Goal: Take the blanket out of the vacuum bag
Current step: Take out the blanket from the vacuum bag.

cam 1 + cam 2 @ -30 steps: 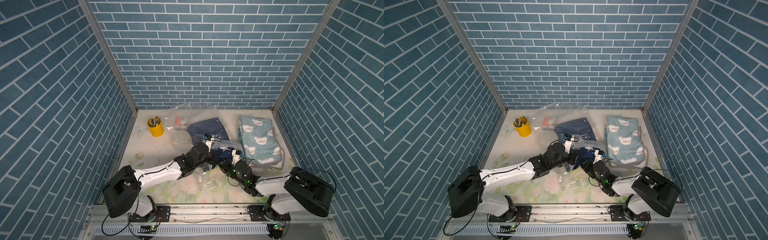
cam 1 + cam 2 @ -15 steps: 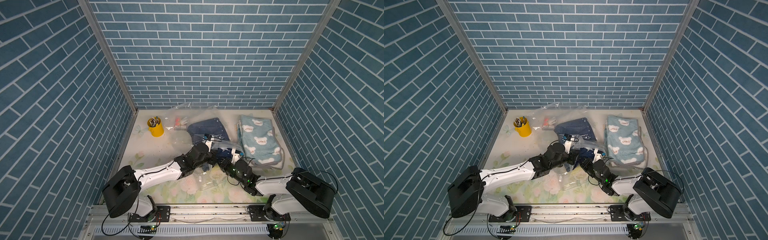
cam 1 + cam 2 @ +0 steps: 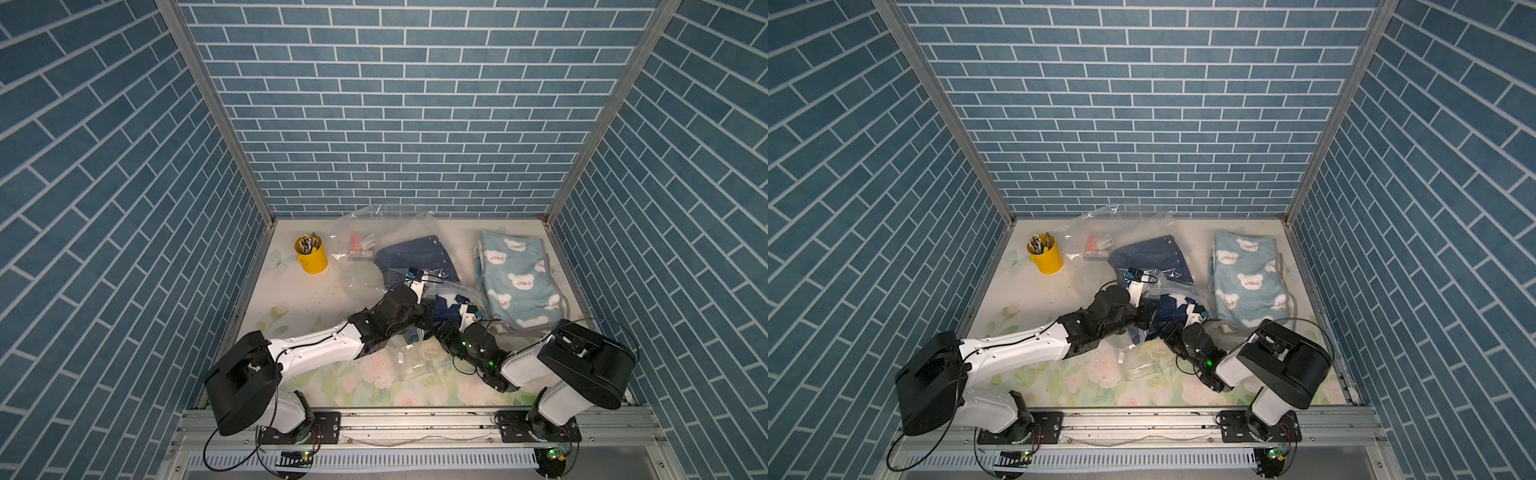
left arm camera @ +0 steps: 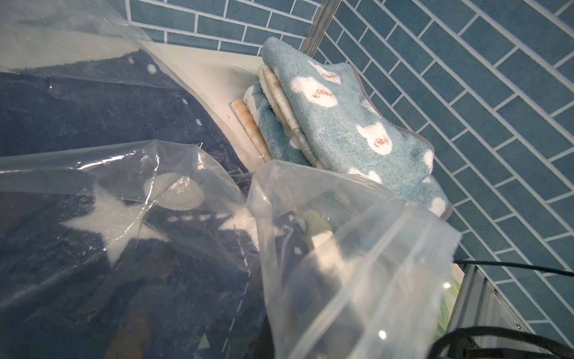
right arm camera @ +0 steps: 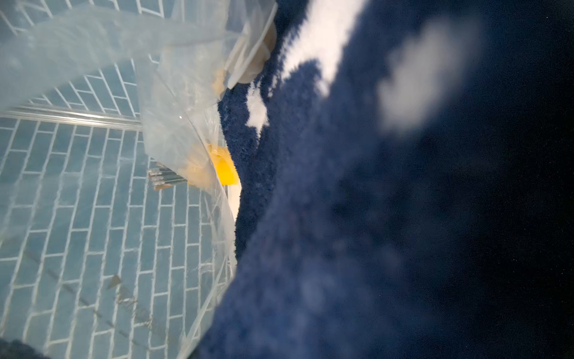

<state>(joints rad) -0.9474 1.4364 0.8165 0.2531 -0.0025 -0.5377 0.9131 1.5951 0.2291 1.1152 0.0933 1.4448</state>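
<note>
floral tabletop (image 3: pixel 291 299): left end effector (image 3: pixel 429 312) clamped on vacuum bag (image 4: pixel 357 248).

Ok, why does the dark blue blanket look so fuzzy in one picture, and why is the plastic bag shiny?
Right wrist view: the blanket sits close to the lens, out of focus, fading to black at one edge. Left wrist view: the vacuum bag catches bright glints and smears what lies behind it. Both top views: sharp, evenly lit.

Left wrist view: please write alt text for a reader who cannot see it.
A navy blanket with white stars shows through a crinkled clear vacuum bag. Beside it, a folded light-blue bear-print cloth rests near the blue brick wall.
</note>
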